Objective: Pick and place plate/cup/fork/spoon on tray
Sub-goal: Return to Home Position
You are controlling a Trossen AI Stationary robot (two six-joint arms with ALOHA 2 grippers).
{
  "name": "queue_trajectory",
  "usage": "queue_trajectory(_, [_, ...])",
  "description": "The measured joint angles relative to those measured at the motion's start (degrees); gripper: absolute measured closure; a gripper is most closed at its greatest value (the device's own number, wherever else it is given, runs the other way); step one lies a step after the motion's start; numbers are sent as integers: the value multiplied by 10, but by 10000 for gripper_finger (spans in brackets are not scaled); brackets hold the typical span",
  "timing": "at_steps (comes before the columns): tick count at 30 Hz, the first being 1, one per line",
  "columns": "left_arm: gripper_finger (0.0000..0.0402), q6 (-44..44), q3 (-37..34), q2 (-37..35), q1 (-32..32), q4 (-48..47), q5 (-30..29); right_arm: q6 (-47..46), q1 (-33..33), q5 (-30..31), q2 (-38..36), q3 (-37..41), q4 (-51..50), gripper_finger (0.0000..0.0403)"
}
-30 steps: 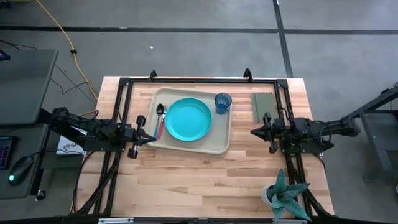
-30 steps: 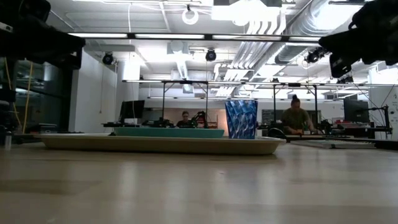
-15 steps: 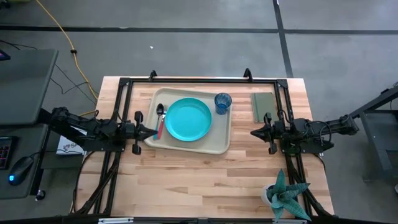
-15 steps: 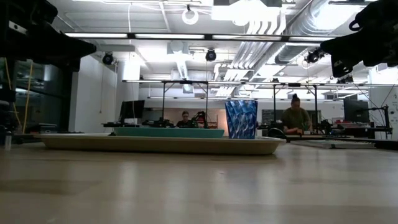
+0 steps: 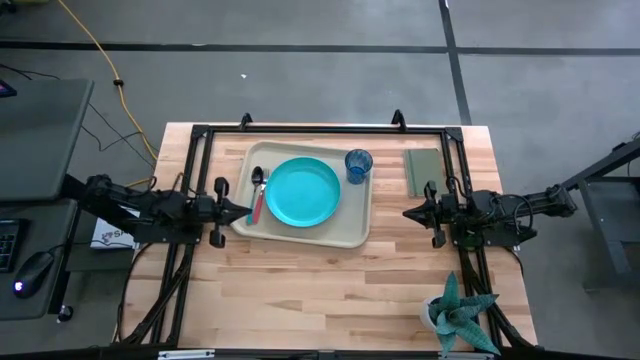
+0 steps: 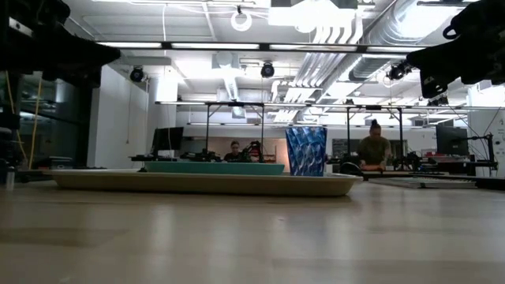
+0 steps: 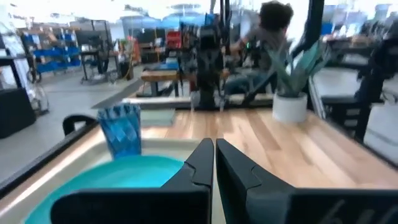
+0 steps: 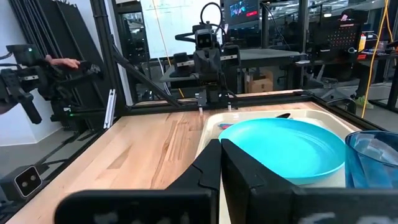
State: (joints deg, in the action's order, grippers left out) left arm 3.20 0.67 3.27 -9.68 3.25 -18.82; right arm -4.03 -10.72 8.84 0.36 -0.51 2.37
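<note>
Seemingly closed, left jaws sit at tray (image 5: 300,236) edge.

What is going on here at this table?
The setting looks done: the turquoise plate lies in the middle of the beige tray, the spoon and the fork lie beside it on the left arm's side, and the blue cup stands in the tray's corner nearest the grey-green pad. Both grippers are shut and empty. The left gripper is at the tray's left edge, near the fork; the right gripper is off the tray, on its right.
</note>
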Motion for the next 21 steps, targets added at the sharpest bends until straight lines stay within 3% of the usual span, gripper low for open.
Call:
queue_trajectory(3, [401, 0, 0, -32, 20, 2, 10, 0, 0, 0, 0, 0, 0, 403])
queue_trajectory(9, [401, 0, 1, -31, 60, 39, 12, 0, 0, 0, 0, 0, 0, 402])
queue_trajectory(21, [401, 0, 0, -31, 71, 36, 12, 0, 0, 0, 0, 0, 0, 402])
